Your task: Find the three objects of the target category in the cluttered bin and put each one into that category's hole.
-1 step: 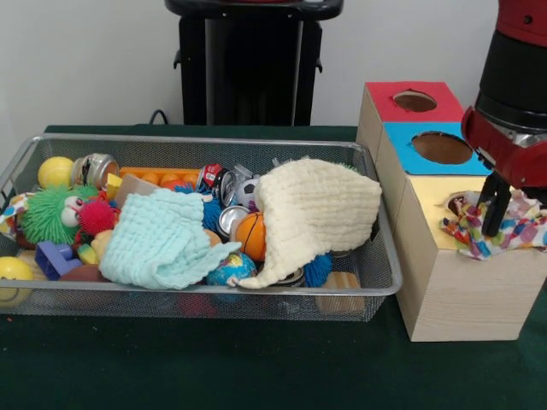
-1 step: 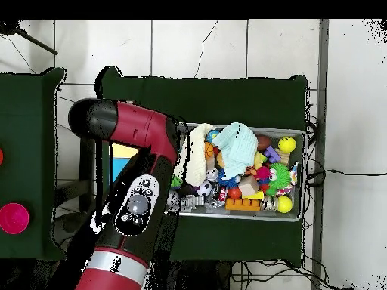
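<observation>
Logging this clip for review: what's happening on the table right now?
The robot's gripper is down at the yellow top of the wooden sorting box, pressing a multicoloured patterned cloth into that section's hole. Part of the cloth is spread out over the box's top. The red and blue sections behind it have open holes. The wire bin beside the box is full of clutter, including a cream cloth, a mint green cloth, balls, cans and toys.

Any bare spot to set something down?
Green table in front of the wire bin and the wooden box is bare. The bin is packed. The box's yellow top is crowded by the gripper and confetti cloth.
</observation>
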Available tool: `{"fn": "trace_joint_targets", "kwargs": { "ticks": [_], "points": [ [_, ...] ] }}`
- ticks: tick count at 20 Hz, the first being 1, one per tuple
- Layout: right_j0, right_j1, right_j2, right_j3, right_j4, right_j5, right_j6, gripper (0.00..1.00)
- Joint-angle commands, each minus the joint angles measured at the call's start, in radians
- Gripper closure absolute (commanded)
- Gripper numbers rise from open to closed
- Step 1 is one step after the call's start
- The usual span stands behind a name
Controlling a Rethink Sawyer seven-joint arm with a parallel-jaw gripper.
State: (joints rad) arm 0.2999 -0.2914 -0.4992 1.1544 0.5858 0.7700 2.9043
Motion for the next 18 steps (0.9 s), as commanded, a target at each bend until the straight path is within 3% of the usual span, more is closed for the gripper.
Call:
{"fn": "trace_joint_targets", "kwargs": {
  "ticks": [1, 6, 13, 18],
  "points": [
    [0.035, -0.064, 0.09, 0.182, 0.028, 0.097, 0.209, 1.0],
    [0.034, -0.054, 0.09, 0.181, 0.024, 0.084, 0.204, 1.0],
    [-0.016, 0.014, 0.157, 0.241, 0.02, -0.133, 0.102, 1.0],
    [-0.045, 0.043, 0.183, 0.266, -0.011, -0.23, 0.056, 1.0]
  ]
}}
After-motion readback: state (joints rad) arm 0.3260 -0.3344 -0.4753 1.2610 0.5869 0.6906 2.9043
